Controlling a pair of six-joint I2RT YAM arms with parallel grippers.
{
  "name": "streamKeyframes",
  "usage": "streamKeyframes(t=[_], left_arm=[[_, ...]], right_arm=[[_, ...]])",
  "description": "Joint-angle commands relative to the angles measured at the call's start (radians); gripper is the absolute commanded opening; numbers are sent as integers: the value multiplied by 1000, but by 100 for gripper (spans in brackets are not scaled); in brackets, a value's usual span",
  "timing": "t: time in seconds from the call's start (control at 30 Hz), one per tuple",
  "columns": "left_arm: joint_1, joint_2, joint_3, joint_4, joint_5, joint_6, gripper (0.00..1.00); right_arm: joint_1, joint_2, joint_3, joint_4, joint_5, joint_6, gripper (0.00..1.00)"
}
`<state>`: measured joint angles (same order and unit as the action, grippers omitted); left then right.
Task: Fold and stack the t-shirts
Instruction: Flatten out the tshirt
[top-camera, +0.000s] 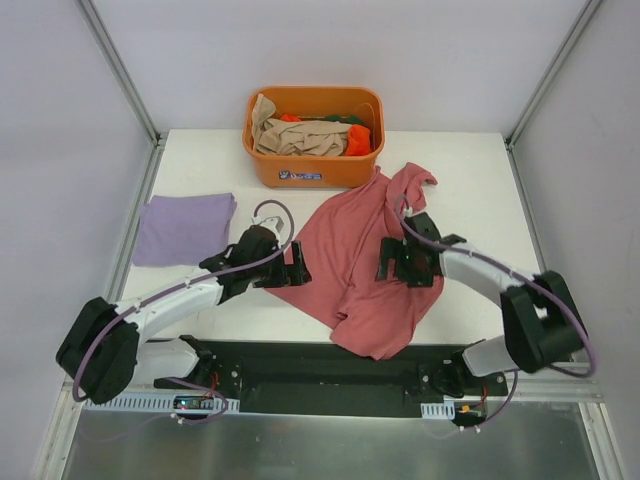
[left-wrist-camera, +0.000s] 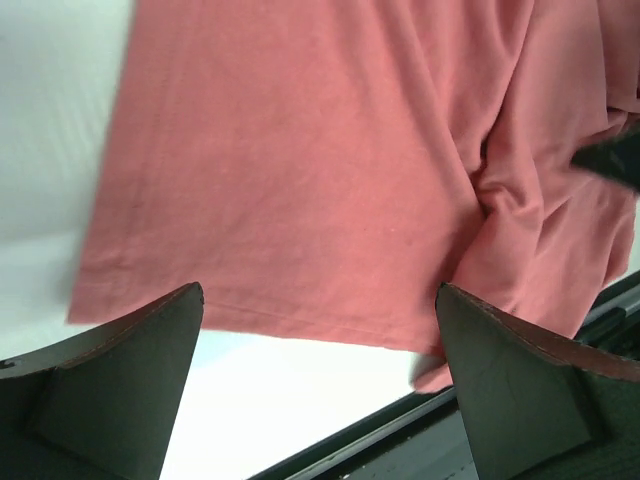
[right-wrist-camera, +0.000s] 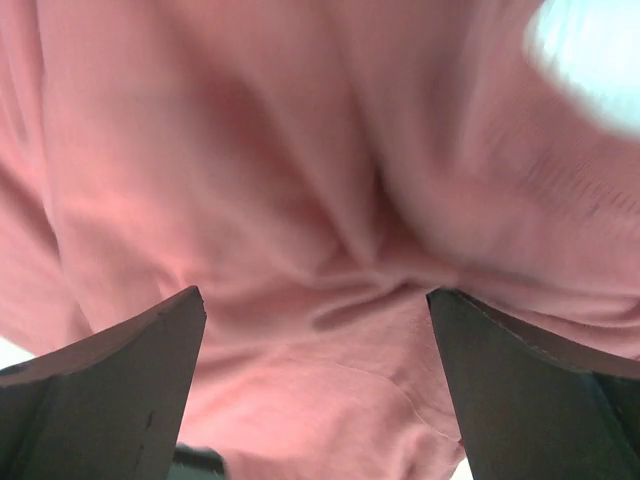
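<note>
While the rose t-shirt (top-camera: 350, 265) lies spread, the tub label (top-camera: 300, 175) is unreadable.

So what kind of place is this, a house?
Probably a robot lab, not a house: a left arm and right arm bolted to a white table, plain panel walls, and an orange tub of shirts.

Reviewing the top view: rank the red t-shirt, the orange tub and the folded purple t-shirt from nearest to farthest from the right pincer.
1. Red t-shirt: spread mid-table, directly under the right pincer.
2. Orange tub: at the far edge, beyond the pincer and slightly to its left.
3. Purple t-shirt: folded flat at the left side, clearly farthest.
</note>
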<state>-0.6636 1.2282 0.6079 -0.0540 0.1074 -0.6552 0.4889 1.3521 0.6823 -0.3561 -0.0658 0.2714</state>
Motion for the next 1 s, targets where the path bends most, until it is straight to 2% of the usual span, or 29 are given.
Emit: streamKeyframes(t=[0.0, 0.17, 0.2, 0.33, 0.53, 0.67, 0.83, 0.97], left_arm=[[19, -90, -23, -102, -101, -7, 99], [24, -73, 29, -240, -170, 6, 99], [24, -61, 36, -251, -163, 12, 99], [24, -33, 36, -257, -121, 9, 99], [24, 2, 36, -265, -144, -6, 99], [27, 60, 42, -262, -190, -63, 92], [78, 169, 137, -253, -192, -35, 84], [91, 229, 168, -247, -180, -24, 74]], right_arm=[[-111, 240, 173, 32, 58, -96, 96], [-174, 447, 440, -30, 60, -159, 96], [-182, 470, 515, -65, 101, -170, 96], [-205, 455, 634, -168, 191, -198, 96], [-210, 149, 447, -204, 317, -146, 96], [-227, -132, 249, -213, 415, -66, 96], [-240, -368, 28, -215, 382, 5, 96], [-240, -447, -36, -233, 327, 26, 96]])
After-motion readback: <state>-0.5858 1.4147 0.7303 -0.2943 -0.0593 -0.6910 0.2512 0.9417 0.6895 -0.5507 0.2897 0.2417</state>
